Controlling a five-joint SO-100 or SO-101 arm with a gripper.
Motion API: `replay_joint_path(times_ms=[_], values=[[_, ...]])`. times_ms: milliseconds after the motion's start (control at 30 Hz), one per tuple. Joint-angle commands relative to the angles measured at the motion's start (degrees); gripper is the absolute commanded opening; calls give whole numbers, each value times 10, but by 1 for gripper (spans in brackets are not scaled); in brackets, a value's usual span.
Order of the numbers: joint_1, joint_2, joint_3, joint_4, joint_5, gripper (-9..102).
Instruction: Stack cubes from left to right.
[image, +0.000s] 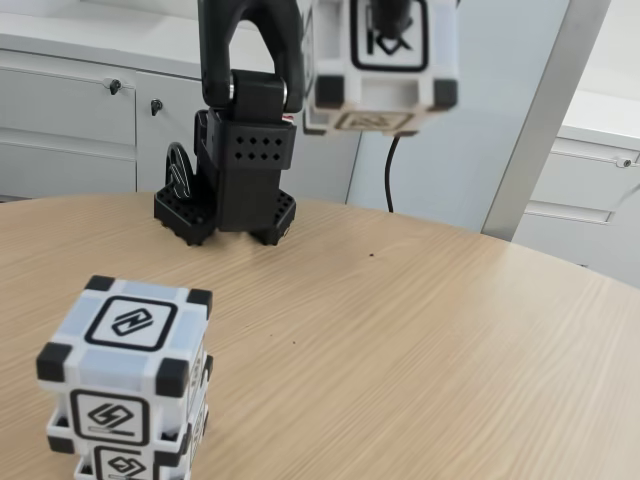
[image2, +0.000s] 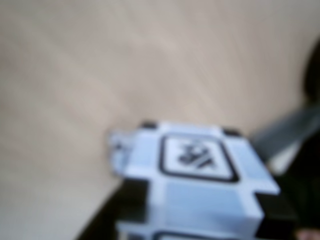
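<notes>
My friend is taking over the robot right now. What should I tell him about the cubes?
End effector: shut on the lifted cube, high in the air near the black robot base in the fixed view. The wrist view shows that cube close up and blurred.
Other cubes: the top cube sits on the bottom cube at the lower left of the wooden table.
Done: two stacked.
Left: carry the lifted cube over and set it on the stack.

Camera placement: two views.
Fixed view sits low at table (image: 420, 330) edge, facing the arm base (image: 235, 190); wrist view looks down closely; both share the lifted cube (image: 385, 65) (image2: 195, 185).
</notes>
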Motion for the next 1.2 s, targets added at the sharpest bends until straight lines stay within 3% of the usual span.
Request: replay_joint_path(times_ms=[0,267,600,1167], values=[[7,-73,-76,7,-1,11],[11,-136,-93,9,-32,11],[105,-135,-94,8,-16,10],[142,-138,-85,1,-63,4]])
